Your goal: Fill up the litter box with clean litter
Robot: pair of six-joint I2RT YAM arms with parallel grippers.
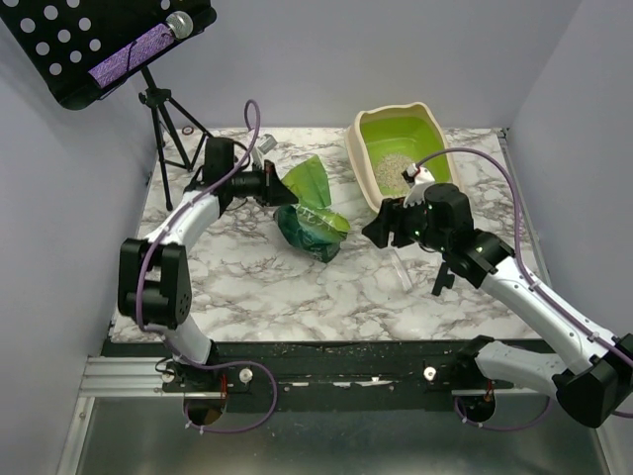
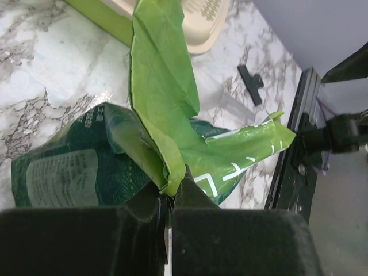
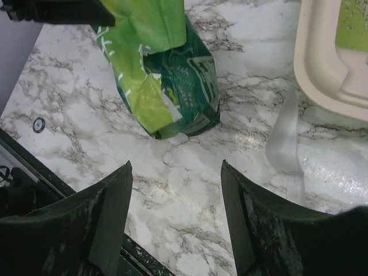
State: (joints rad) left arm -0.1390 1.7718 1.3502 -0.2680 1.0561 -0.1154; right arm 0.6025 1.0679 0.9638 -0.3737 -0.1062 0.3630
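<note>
The litter box (image 1: 362, 158), beige rim and lime-green inside, stands at the back right; its rim also shows in the right wrist view (image 3: 322, 63) and in the left wrist view (image 2: 201, 23). A patch of pale clean litter (image 1: 391, 168) lies in it. The green-and-teal litter bag (image 1: 315, 220) stands upright on the marble table. My left gripper (image 2: 171, 192) is shut on a folded flap of the bag (image 2: 164, 103) and holds that end up. My right gripper (image 3: 175, 169) is open and empty above the table, between the bag (image 3: 172, 86) and the box.
A clear plastic strip (image 3: 284, 144) lies beside the litter box. A black clip (image 2: 251, 83) lies on the table, also seen in the top view (image 1: 442, 279). A tripod (image 1: 168, 124) with a black perforated stand stands at the back left. Grey walls enclose the table.
</note>
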